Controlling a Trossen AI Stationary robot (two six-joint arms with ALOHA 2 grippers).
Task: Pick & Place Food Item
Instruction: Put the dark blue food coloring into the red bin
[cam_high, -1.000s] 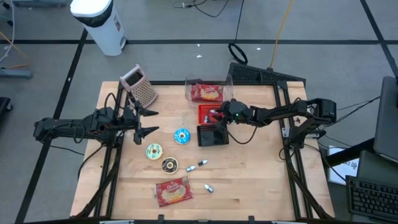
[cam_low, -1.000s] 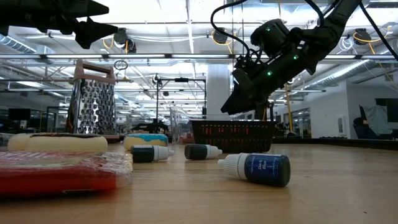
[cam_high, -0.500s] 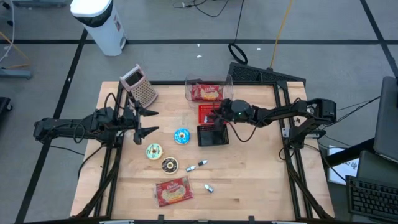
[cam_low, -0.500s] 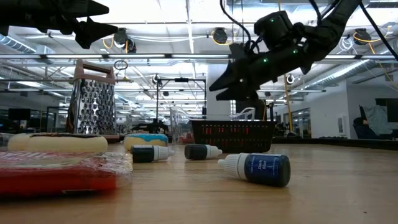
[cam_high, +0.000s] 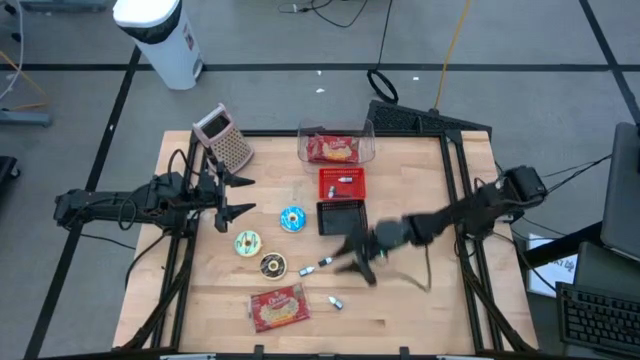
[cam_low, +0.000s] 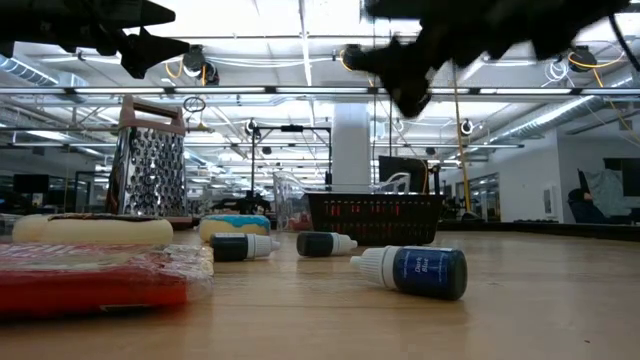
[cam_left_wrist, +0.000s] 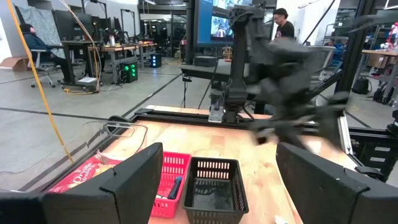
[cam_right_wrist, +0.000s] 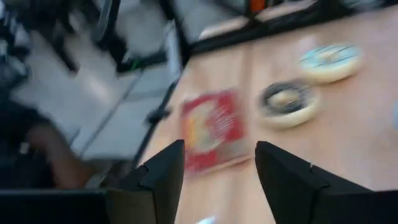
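A red, clear-wrapped food packet (cam_high: 278, 308) (cam_right_wrist: 214, 127) lies flat near the table's front edge. A second red packet (cam_high: 335, 148) lies in a clear box at the back. Three donuts lie on the table: blue (cam_high: 292, 219), green (cam_high: 247, 243) and chocolate (cam_high: 272, 265). My right gripper (cam_high: 352, 262) (cam_right_wrist: 217, 168) hangs open and blurred above the table, right of the chocolate donut, with nothing between its fingers. My left gripper (cam_high: 235, 196) (cam_left_wrist: 217, 180) waits open and level at the table's left, above the wood.
A red basket (cam_high: 342, 183) holding two small dropper bottles and a black basket (cam_high: 342, 217) stand mid-table. Three more dropper bottles (cam_high: 318, 265) (cam_high: 336, 301) lie near the front packet. A metal grater (cam_high: 228, 140) stands at the back left. A white bin (cam_high: 165, 40) stands beyond the table.
My right gripper has swung fast from above the red and black baskets toward the table's near edge, rising a little and tipping up from a downward slant to nearly level. No object has moved.
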